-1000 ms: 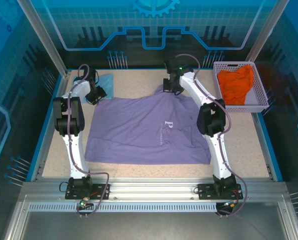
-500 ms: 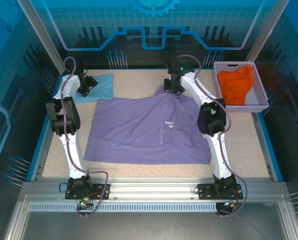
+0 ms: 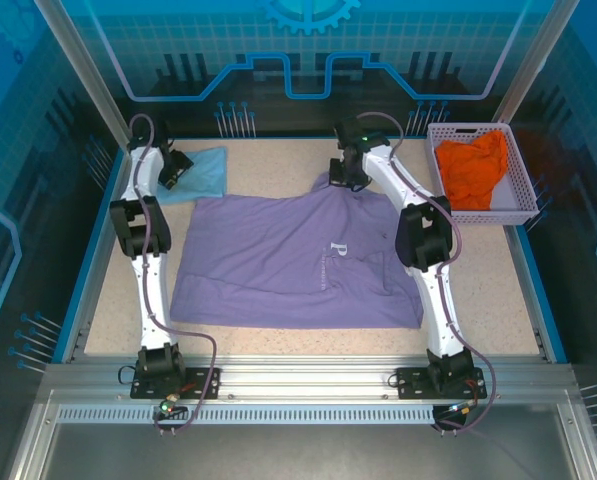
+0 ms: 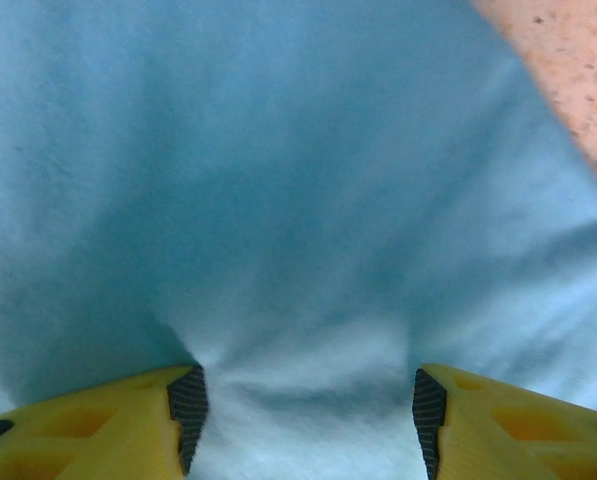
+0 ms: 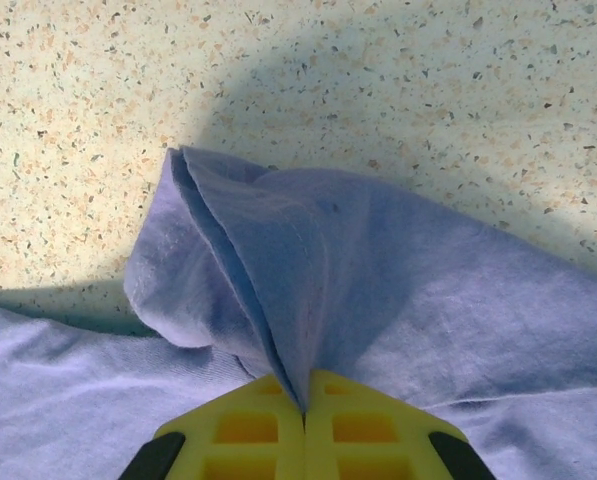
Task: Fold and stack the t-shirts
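Under the left claw (image 4: pixel 303 405) the blue shirt (image 4: pixel 278 200) is soft, matt, faintly fuzzy cloth. That claw's fingers (image 4: pixel 88 435) are smooth yellow plastic with black ribbed pads (image 4: pixel 186 400). The purple shirt (image 5: pixel 398 290) pinched in the right claw (image 5: pixel 304 395) is matt, creased knit. Beyond that claw, the table (image 5: pixel 378 70) looks speckled, grainy and stone-like. To the claw's right, the basket (image 3: pixel 483 216) is pale lattice plastic.

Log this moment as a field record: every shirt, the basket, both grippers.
lavender shirt: spread on the table, far edge pinched up
light blue shirt: far left corner
orange shirt: crumpled in the basket
basket: far right corner
left gripper: open, fingers against light blue shirt
right gripper: shut on lavender shirt's bunched edge
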